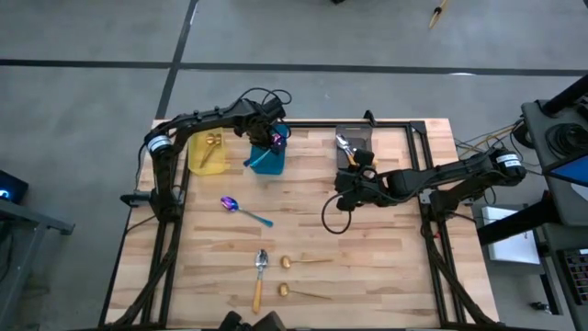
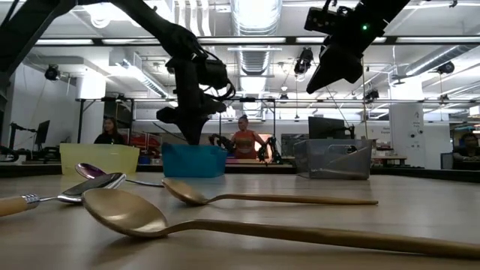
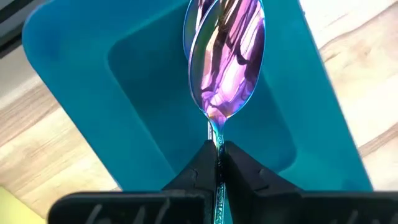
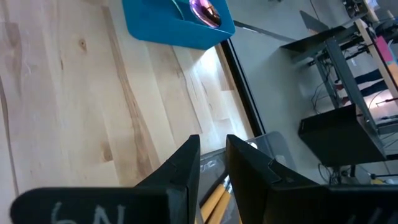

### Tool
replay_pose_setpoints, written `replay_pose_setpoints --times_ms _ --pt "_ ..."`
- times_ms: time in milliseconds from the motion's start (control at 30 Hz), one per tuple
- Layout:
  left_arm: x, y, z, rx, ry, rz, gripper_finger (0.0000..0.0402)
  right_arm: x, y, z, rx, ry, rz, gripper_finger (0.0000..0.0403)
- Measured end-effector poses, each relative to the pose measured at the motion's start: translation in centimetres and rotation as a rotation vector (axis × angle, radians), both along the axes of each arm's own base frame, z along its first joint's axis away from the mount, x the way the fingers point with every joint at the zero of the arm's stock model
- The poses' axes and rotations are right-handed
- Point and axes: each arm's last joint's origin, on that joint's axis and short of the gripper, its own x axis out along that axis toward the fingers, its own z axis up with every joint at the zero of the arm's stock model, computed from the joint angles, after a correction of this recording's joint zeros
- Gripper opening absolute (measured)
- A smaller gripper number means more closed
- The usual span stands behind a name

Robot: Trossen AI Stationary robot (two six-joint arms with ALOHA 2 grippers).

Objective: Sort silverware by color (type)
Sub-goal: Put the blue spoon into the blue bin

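- Left claw (image 3: 217, 163) is over the blue bin (image 1: 268, 162) at the back of the bench (image 1: 386, 257), clamped on the teal handle of a purple spoon (image 3: 225, 62); the bowl hangs above the bin's inside.
- Right claw (image 4: 212, 163) hangs above the bench just in front of the grey bin (image 1: 354, 147). Its two fingers stand a narrow gap apart with nothing between them.
- Yellow bin (image 1: 208, 152) sits left of the blue bin and holds gold spoons (image 1: 212, 141).
- Grey bin holds orange-handled spoons (image 1: 347, 147).
- On the open bench: a second purple spoon with teal handle (image 1: 244, 211) lies left of centre.
- Nearer the front edge: a silver spoon with orange handle (image 1: 260, 279), and just to its right two gold spoons (image 1: 303, 261) (image 1: 303, 293), one behind the other, apart from each other.
- People are in the room beyond the bench, seen in the low view.
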Motion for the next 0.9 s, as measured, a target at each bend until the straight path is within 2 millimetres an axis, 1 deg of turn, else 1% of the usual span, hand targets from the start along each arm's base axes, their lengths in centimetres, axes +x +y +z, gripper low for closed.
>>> replay_pose_setpoints --times_ms 900 --pt "0.49 0.35 -0.04 0.022 -0.053 0.055 0.0000 0.02 0.00 0.03 -0.001 -0.002 0.002 0.0068"
